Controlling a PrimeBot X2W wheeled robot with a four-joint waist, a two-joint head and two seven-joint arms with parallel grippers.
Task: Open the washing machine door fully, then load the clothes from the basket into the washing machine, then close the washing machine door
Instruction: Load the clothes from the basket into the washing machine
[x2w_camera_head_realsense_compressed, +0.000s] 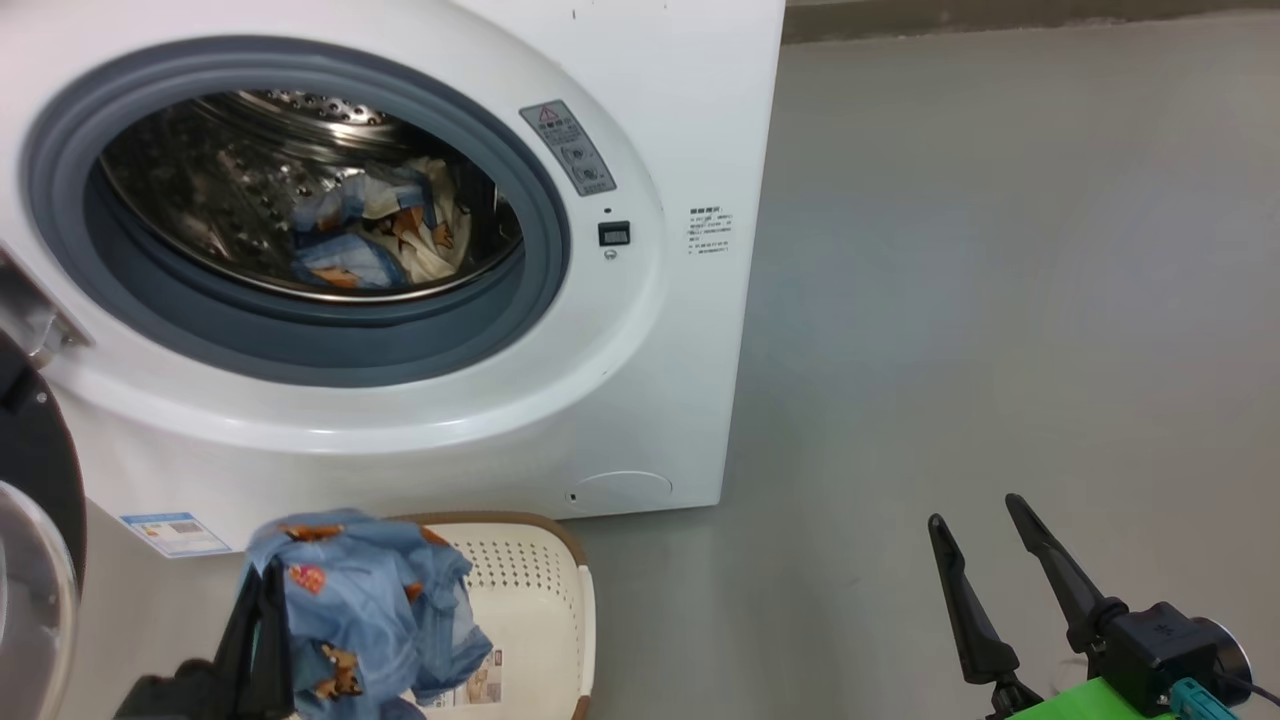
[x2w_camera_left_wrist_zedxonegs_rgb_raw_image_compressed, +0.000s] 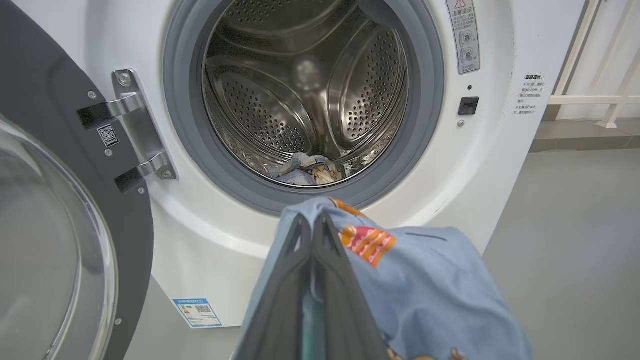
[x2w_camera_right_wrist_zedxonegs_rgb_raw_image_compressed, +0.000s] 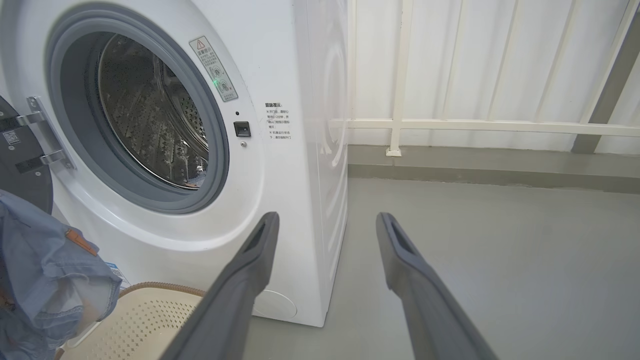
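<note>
1. My left jaws were clamped shut on the light blue garment (x2w_camera_head_realsense_compressed: 370, 600). It hung bunched just above the basket (x2w_camera_head_realsense_compressed: 540, 590), in front of and below the washing machine (x2w_camera_head_realsense_compressed: 660, 380) opening.
2. My right jaws stood wide apart and empty, well off to the side over the bare floor (x2w_camera_head_realsense_compressed: 1000, 300).
3. The washing machine door (x2w_camera_left_wrist_zedxonegs_rgb_raw_image_compressed: 50, 125) was swung open on its hinge (x2w_camera_left_wrist_zedxonegs_rgb_raw_image_compressed: 135, 125) to my left, so the mouth was free. Some clothes (x2w_camera_head_realsense_compressed: 380, 235) lay at the bottom of the drum (x2w_camera_left_wrist_zedxonegs_rgb_raw_image_compressed: 300, 90).
4. I judged the step in hand to be carrying this garment into the drum. To do it well, I needed to lift high enough for the trailing cloth to clear the grey rubber seal (x2w_camera_head_realsense_compressed: 300, 345). I then needed to reach well past that seal before letting go.
5. The risk I saw was a loose fold draping over the lip and catching when the door closed.
6. The basket seemed to hold little else, though the garment hid part of it.
</note>
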